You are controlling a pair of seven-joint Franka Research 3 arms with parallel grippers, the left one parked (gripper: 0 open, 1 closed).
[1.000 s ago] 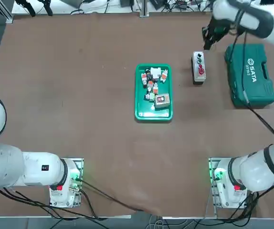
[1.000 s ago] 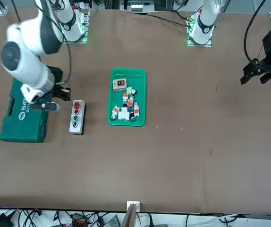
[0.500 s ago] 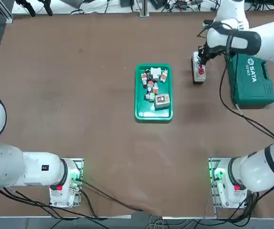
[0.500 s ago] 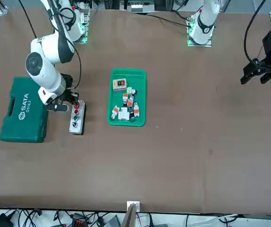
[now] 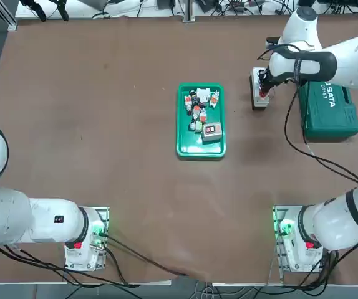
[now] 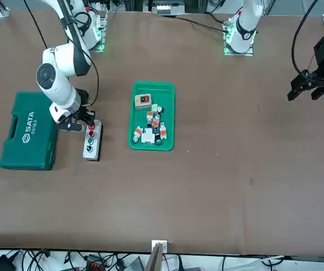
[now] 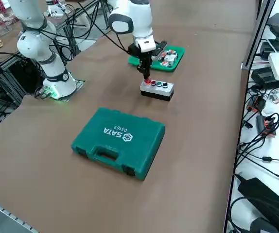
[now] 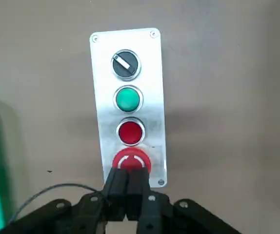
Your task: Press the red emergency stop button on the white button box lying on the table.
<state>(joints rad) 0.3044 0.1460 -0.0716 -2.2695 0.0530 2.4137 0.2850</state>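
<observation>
The white button box [image 5: 259,103] lies on the brown table [image 5: 104,124] between the green tray and the green toolbox. Along its face run a black knob [image 8: 126,64], a green button [image 8: 128,98], a small red button [image 8: 130,132] and the red emergency stop button [image 8: 131,161] at one end. My right gripper [image 8: 128,176] is shut, and its joined fingertips overlap the edge of the emergency stop button. From the side, the gripper [image 7: 146,78] points straight down at the red end of the box [image 7: 159,91]. The front view shows the gripper [image 6: 90,125] over the box [image 6: 91,145].
A green SATA toolbox [image 5: 328,107] lies shut just beyond the box on the arm's side. A green tray [image 5: 183,118] with several small parts sits mid-table. A black cable [image 5: 291,124] hangs from the arm beside the box.
The right arm swung in from the far side of the box near the toolbox and came down. The shut fingertips now stand at the box's red button end.
</observation>
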